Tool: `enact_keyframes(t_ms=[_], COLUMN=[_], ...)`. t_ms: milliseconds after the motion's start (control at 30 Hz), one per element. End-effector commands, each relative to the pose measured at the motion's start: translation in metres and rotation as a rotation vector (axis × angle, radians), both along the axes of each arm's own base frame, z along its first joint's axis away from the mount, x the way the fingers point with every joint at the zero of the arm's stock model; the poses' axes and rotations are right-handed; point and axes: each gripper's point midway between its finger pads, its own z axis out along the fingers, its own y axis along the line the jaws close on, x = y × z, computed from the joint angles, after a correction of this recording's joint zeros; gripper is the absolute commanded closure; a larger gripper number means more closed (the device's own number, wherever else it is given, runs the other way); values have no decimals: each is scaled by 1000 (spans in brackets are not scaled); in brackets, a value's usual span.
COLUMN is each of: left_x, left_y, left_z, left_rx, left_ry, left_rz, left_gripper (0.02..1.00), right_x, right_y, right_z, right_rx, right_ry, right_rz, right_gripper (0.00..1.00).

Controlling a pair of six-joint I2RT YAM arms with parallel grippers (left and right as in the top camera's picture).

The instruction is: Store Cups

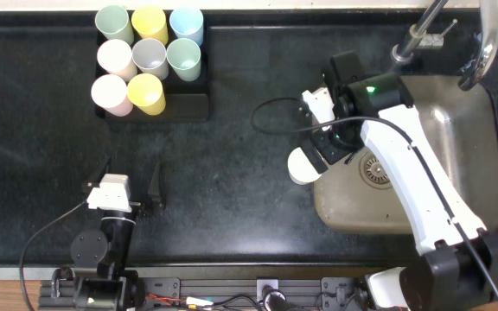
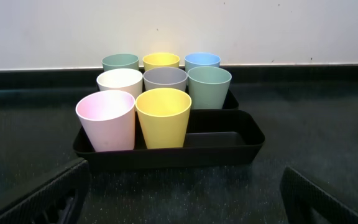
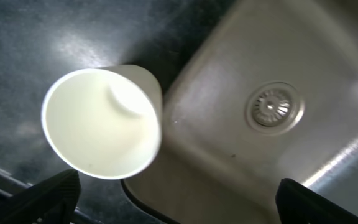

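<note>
A black tray [image 1: 188,105] at the back left holds several pastel cups, among them a pink cup [image 1: 111,93] and a yellow cup [image 1: 146,93] in its front row; the front right slot [image 2: 222,134] is free. A cream cup [image 1: 303,166] stands upright at the sink's left rim, its mouth facing my right wrist camera [image 3: 101,121]. My right gripper [image 1: 320,149] hovers right over it, fingers spread wide [image 3: 179,202] and not clamping it. My left gripper [image 1: 130,180] is held open well above the counter, facing the tray [image 2: 185,183].
The steel sink [image 1: 456,130] with its drain [image 3: 274,106] fills the right side, and a faucet [image 1: 422,30] rises at the back right. Dark counter [image 1: 232,190] lies between the tray and the sink.
</note>
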Motion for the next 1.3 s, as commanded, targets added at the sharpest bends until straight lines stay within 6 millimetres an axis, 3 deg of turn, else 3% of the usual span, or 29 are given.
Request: enact_keyframes(t_ms=[33, 767, 1200, 1233, 1267, 1300], left_x=[0, 0, 0, 0, 0, 0], left_y=[1, 1, 1, 1, 1, 1], left_z=[0, 0, 0, 0, 0, 0], left_rx=[21, 21, 21, 21, 21, 21], left_ry=[-8, -8, -8, -8, -8, -8], left_rz=[3, 3, 3, 3, 3, 2], left_gripper=[18, 18, 18, 18, 18, 18], right_x=[-4, 8, 16, 16, 16, 16], right_y=[8, 9, 8, 8, 8, 8], right_z=[-15, -56, -58, -58, -58, -58], right_rx=[31, -7, -20, -20, -20, -20], right_ry=[71, 154, 122, 120, 120, 119], right_rz=[30, 50, 52, 52, 53, 53], right_gripper=[3, 3, 7, 53, 332, 879])
